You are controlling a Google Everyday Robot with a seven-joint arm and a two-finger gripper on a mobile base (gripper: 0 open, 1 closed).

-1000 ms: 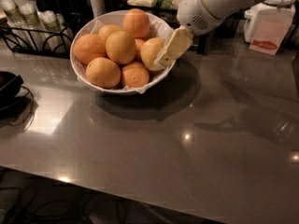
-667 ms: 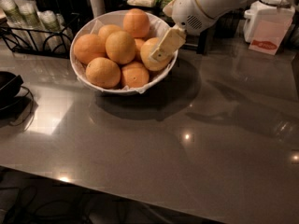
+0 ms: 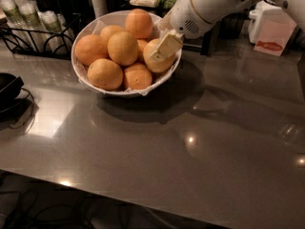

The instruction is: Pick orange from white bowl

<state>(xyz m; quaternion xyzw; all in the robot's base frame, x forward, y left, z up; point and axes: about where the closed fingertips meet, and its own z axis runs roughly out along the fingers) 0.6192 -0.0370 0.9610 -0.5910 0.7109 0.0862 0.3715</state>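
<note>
The white bowl (image 3: 80, 74) with a crinkled paper liner stands at the back left of the grey table and holds several oranges. A pale yellow-orange orange (image 3: 160, 67) lies at the bowl's right rim. My gripper (image 3: 161, 52) reaches in from the upper right on a white arm (image 3: 205, 6). Its cream tip lies across the top front of that orange and has not yet closed on it. The far side of the orange is hidden behind the gripper. Other oranges (image 3: 123, 47) of similar size fill the rest of the bowl.
A black wire rack with cups (image 3: 28, 20) stands at the back left. A black object with a cable (image 3: 7, 87) lies at the left edge. A white and red carton (image 3: 270, 32) stands at the back right. The table's front edge (image 3: 143, 202) runs across the bottom.
My gripper has moved a little to the left, further over the bowl and the orange at its right rim. The bowl and the oranges have not moved.
</note>
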